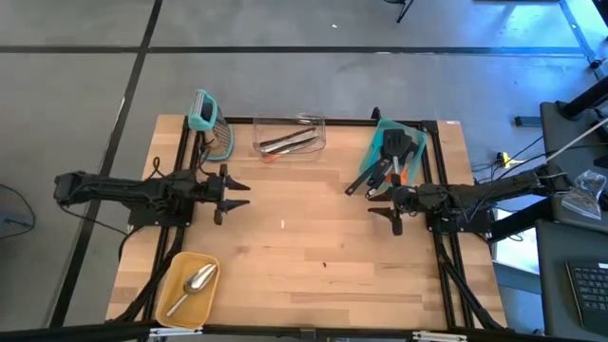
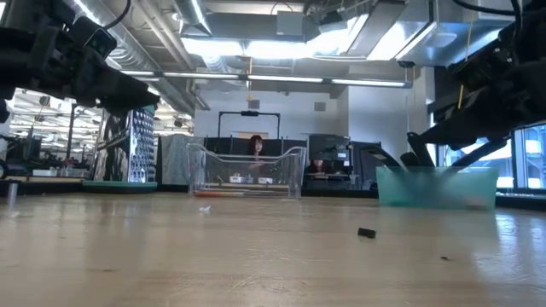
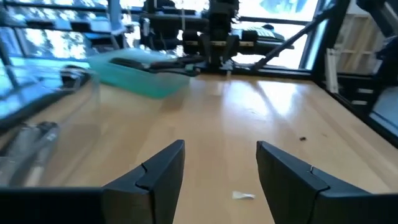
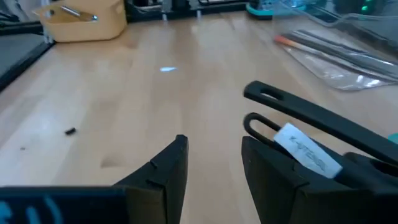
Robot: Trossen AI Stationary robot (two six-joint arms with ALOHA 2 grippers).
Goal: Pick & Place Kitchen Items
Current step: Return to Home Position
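In the lower left of the high view, your yellow tray (image 1: 169,271) holds one silver scoop (image 1: 198,279), lying alone with its bowl toward the upper right. At mid-frame both arms hover above the bare desk (image 1: 304,275), facing each other. The left gripper (image 3: 220,148) has its fingers apart with nothing between them. The right gripper (image 4: 214,139) is likewise spread and empty, with black handles (image 4: 323,118) lying just beside it. I read that as a resting pose, clear of every container. Toward the top centre, the transparent bin (image 1: 319,150) holds a few long metal utensils laid lengthwise. Right of it, the teal bin (image 1: 384,131) carries black slotted turners (image 1: 399,145) and an orange spatula (image 1: 400,175). Their handles overhang its lower-left rim, probably because they are longer than the bin.
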